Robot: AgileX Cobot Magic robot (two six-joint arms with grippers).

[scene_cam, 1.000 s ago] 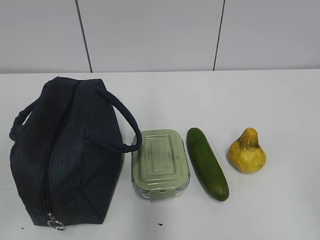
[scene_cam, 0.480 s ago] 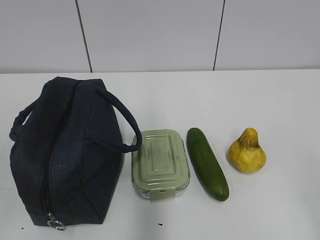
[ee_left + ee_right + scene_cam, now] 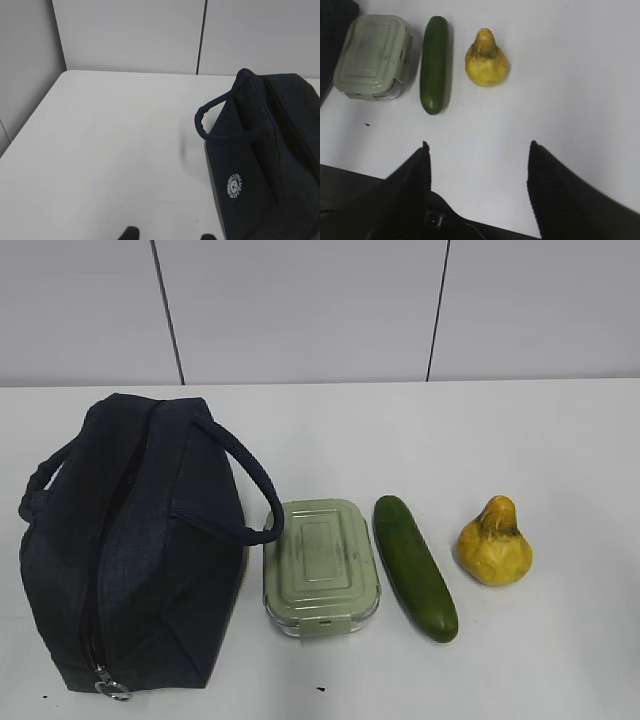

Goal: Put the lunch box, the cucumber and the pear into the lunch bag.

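Lunch bag [image 3: 130,540] stood upright at the left edge of the desk [image 3: 540,440], its long axis running from the far edge toward the near edge, zipper ring [image 3: 113,687] at the near end and one loop handle [image 3: 245,490] arching right to touch the lunch box [image 3: 322,565]. That box sat just right of the bag, clip toward the near edge. Just beside it the cucumber [image 3: 415,567] lay lengthwise, its near tip slanted right. Near that, apart, the pear [image 3: 494,543] sat with its narrow top pointing away. My right gripper [image 3: 477,147] hung spread wide above the near edge. Of my left gripper [image 3: 167,234] only the fingertips showed, set apart.
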